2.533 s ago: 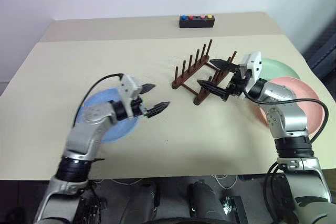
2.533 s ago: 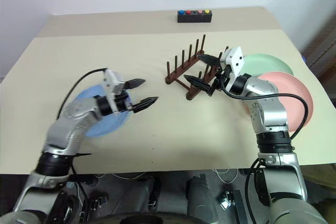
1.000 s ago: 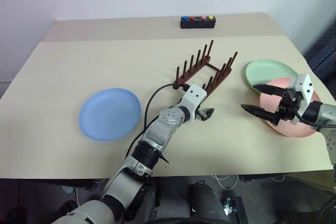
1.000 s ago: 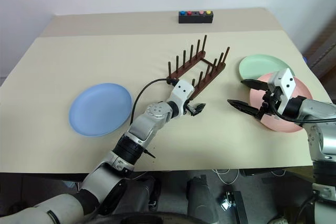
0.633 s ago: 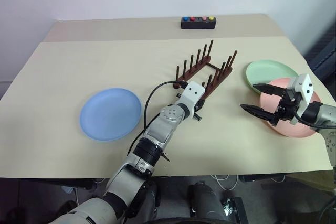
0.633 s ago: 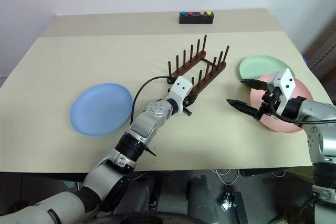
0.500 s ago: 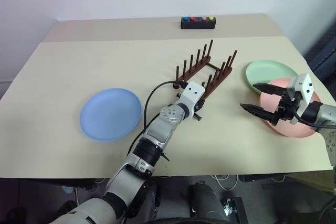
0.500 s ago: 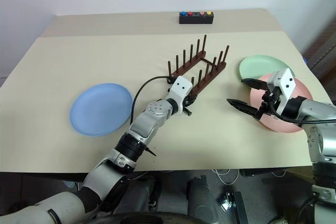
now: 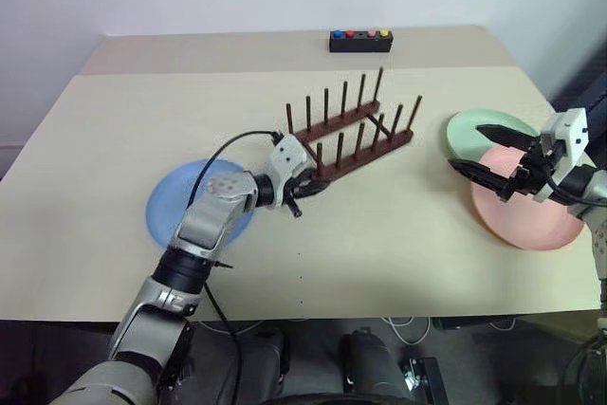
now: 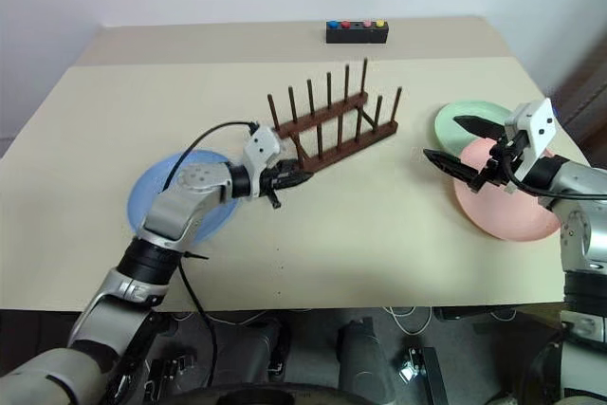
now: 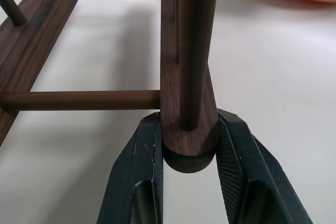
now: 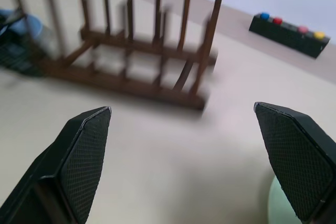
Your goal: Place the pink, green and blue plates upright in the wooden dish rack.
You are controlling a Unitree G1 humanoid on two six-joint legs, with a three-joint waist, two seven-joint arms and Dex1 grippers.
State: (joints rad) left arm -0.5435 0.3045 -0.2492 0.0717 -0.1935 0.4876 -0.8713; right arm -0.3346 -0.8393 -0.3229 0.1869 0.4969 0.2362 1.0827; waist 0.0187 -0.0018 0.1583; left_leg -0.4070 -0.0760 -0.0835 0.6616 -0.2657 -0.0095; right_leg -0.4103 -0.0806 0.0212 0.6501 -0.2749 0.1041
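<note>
Left eye view is showing the beige table (image 9: 398, 234) carrying everything, with the wooden dish rack (image 9: 353, 135) sitting at centre frame. The pink plate (image 9: 531, 206) is lying flat at the right edge, overlapping the green plate (image 9: 467, 132) just above it, and the blue plate (image 9: 171, 211) is lying flat at left of centre. The left tool (image 11: 185, 153) is clamping the near end of one rack base bar. The right tool (image 9: 488, 154) is hovering wide open over the pink and green plates, holding nothing.
</note>
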